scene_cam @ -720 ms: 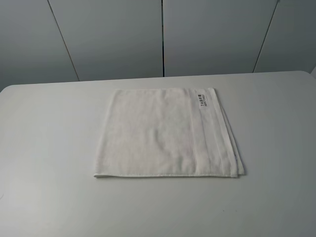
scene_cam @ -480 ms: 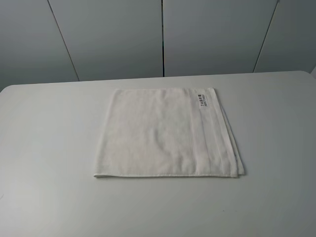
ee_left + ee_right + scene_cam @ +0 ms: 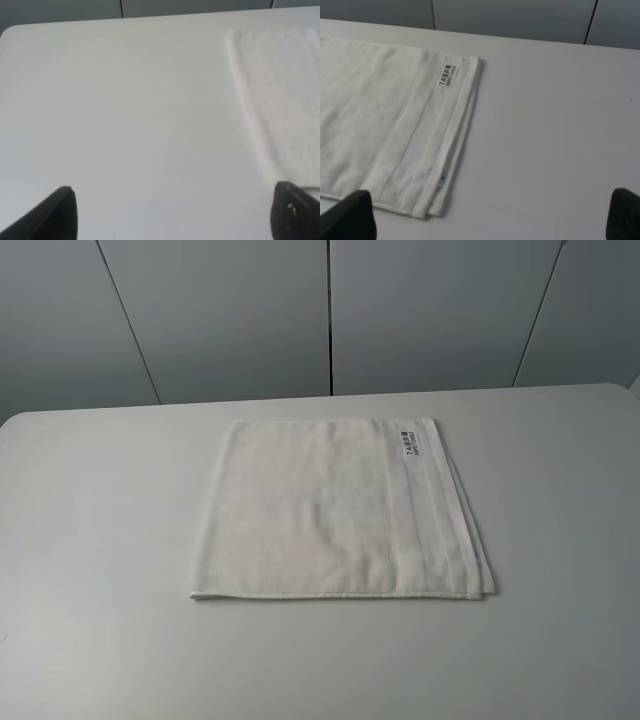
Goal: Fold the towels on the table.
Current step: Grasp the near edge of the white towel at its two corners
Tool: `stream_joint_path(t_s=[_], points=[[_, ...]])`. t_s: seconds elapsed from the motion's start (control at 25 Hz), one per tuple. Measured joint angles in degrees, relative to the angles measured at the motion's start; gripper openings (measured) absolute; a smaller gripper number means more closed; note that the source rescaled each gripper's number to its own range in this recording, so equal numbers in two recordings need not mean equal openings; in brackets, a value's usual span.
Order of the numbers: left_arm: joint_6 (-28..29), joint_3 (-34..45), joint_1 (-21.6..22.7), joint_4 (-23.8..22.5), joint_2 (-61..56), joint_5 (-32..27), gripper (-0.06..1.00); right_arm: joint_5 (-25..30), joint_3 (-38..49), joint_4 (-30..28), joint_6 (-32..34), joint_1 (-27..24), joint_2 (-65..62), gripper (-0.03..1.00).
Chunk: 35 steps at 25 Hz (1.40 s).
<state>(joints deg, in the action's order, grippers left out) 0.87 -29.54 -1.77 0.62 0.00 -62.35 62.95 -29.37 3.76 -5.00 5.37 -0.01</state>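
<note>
A white terry towel (image 3: 335, 512) lies folded in several layers in the middle of the table (image 3: 100, 540), with its woven border band and dark-text label (image 3: 407, 445) on the right. The towel also shows in the left wrist view (image 3: 280, 95) and in the right wrist view (image 3: 385, 125), where the label (image 3: 447, 76) is readable. My left gripper (image 3: 172, 212) is open, its dark fingertips (image 3: 57, 210) wide apart over bare table left of the towel. My right gripper (image 3: 490, 215) is open short of the towel's near right corner. Neither arm shows in the exterior high view.
Grey wall panels (image 3: 330, 310) stand behind the table's far edge. The tabletop's rounded far left corner (image 3: 7, 32) shows in the left wrist view. Bare table surface lies on all sides of the towel.
</note>
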Motion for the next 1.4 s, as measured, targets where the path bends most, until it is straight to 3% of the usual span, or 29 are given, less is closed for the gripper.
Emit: stream_joint_path(t_s=[1.4], points=[[-0.1, 0.0, 0.0, 0.0, 0.0, 0.0, 0.99, 0.0, 0.0, 0.0, 0.0, 0.0, 0.0, 1.00]])
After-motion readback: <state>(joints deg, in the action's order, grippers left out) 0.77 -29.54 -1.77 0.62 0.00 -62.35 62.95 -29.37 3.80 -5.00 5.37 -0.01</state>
